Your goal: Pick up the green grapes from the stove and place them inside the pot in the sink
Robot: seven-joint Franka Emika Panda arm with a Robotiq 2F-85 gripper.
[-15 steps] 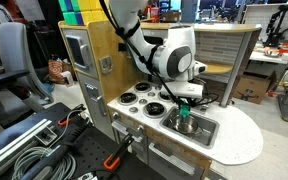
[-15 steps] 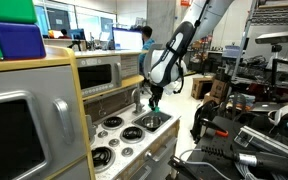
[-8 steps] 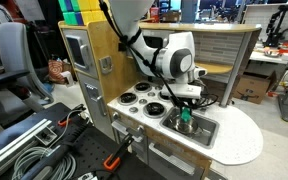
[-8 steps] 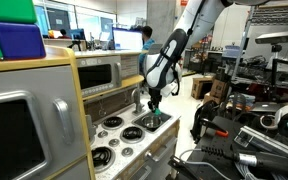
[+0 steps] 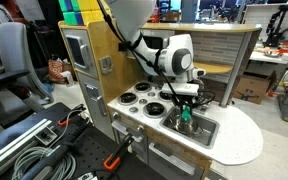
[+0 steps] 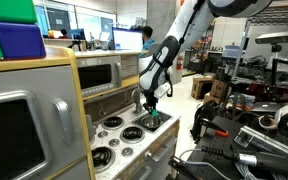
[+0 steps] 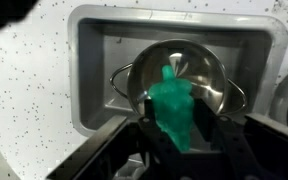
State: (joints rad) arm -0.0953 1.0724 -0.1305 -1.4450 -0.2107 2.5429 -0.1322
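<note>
My gripper (image 7: 183, 135) is shut on the green grapes (image 7: 172, 108), a bright green cluster held between the two black fingers. It hangs right above the silver pot (image 7: 209, 72), which stands inside the steel sink (image 7: 94, 60). In both exterior views the gripper (image 5: 184, 108) (image 6: 152, 110) holds the grapes (image 5: 185, 114) (image 6: 154, 115) over the pot (image 5: 180, 123) in the sink (image 5: 206, 131). The stove (image 5: 139, 98) with its black burners lies beside the sink, with no grapes on it.
A curved silver faucet (image 6: 136, 97) stands at the back of the sink. The white countertop (image 5: 239, 135) spreads beyond the sink. A toy microwave (image 6: 99, 72) and wooden cabinet wall (image 5: 104, 60) stand behind the stove. Cables and a red clamp (image 5: 114, 160) lie on the bench below.
The gripper with the grapes has sunk slightly toward the pot and shifted a little over the sink. The grapes stay held.
</note>
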